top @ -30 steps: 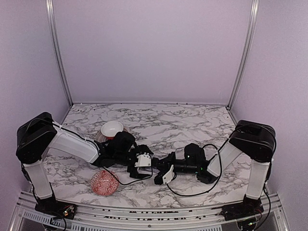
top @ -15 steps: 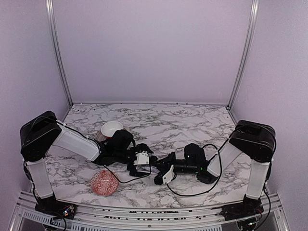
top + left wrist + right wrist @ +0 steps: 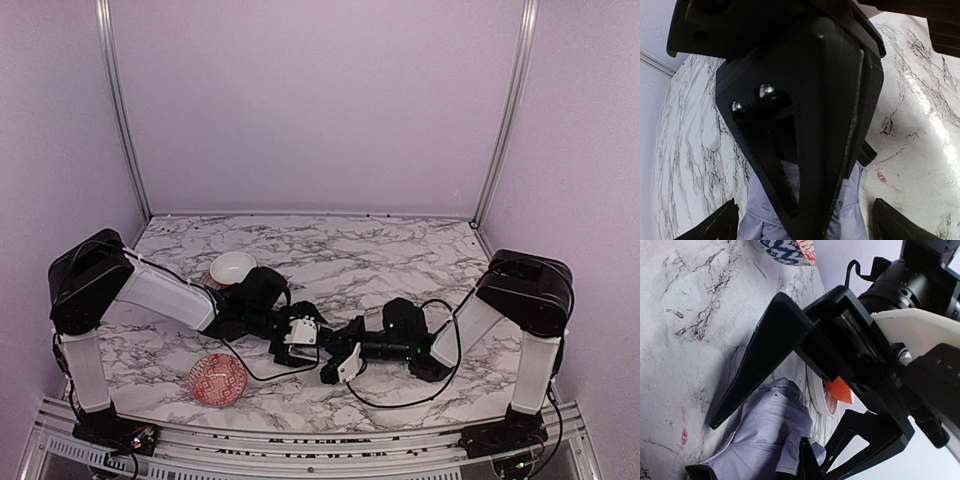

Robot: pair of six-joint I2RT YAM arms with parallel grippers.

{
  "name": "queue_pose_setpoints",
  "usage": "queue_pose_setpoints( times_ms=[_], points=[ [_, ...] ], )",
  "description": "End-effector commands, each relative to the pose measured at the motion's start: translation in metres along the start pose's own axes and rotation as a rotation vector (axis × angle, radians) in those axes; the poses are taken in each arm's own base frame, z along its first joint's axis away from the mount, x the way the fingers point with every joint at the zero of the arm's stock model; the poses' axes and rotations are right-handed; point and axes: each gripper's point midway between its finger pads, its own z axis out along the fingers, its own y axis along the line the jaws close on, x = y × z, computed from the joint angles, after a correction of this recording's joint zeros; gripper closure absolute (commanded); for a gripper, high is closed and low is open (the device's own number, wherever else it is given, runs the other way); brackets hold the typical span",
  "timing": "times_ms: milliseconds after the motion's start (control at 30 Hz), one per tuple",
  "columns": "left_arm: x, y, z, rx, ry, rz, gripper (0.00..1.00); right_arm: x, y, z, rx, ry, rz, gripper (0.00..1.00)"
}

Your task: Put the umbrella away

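Observation:
The umbrella (image 3: 760, 220) is a bundle of wrinkly pale lavender fabric lying on the marble table (image 3: 400, 260). In the top view it is hidden under the two grippers, which meet at the table's middle front. My left gripper (image 3: 308, 345) is open. In its wrist view (image 3: 805, 220) its fingertips (image 3: 720, 225) stand wide apart on either side of the bundle, and the right gripper's black finger fills the middle. My right gripper (image 3: 328, 368) is shut on the umbrella's fabric (image 3: 770, 425), shown in its wrist view (image 3: 752, 465).
A white bowl (image 3: 232, 267) stands behind the left forearm; its rim (image 3: 815, 385) shows close behind the umbrella. A red patterned bowl (image 3: 218, 380) sits at the front left. Lavender walls close the back and sides. A black cable (image 3: 400, 395) loops in front of the right arm.
My left gripper has barely moved; it is still beside the right gripper and over the umbrella. The right arm and both bowls have not moved.

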Motion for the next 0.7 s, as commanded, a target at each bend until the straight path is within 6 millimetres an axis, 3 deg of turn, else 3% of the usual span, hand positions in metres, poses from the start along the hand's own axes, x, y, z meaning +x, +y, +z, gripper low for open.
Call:
queue_pose_setpoints(
  times_ms=[0,167,267,300,467,633,667],
  points=[
    [0.008,-0.012,0.009,0.071,0.041,-0.002,0.11,0.018,0.071,-0.009,-0.239,0.089,0.079,1.00],
    [0.033,-0.020,0.016,0.147,0.177,-0.021,0.21,0.017,0.071,-0.010,-0.237,0.085,0.079,1.00],
    [0.031,-0.025,0.018,0.179,0.171,-0.015,0.46,0.018,0.071,-0.009,-0.235,0.084,0.079,1.00],
    [0.030,-0.026,0.017,0.183,0.166,-0.015,0.50,0.018,0.070,-0.009,-0.232,0.085,0.078,1.00],
    [0.025,-0.026,0.016,0.191,0.144,-0.017,0.54,0.019,0.068,-0.008,-0.228,0.093,0.074,1.00],
    [0.020,-0.021,0.016,0.174,0.139,-0.052,0.85,0.021,0.065,-0.008,-0.209,0.104,0.063,0.98],
    [0.019,-0.020,0.015,0.173,0.138,-0.061,0.96,0.022,0.063,-0.009,-0.198,0.109,0.058,0.96]
  ],
)
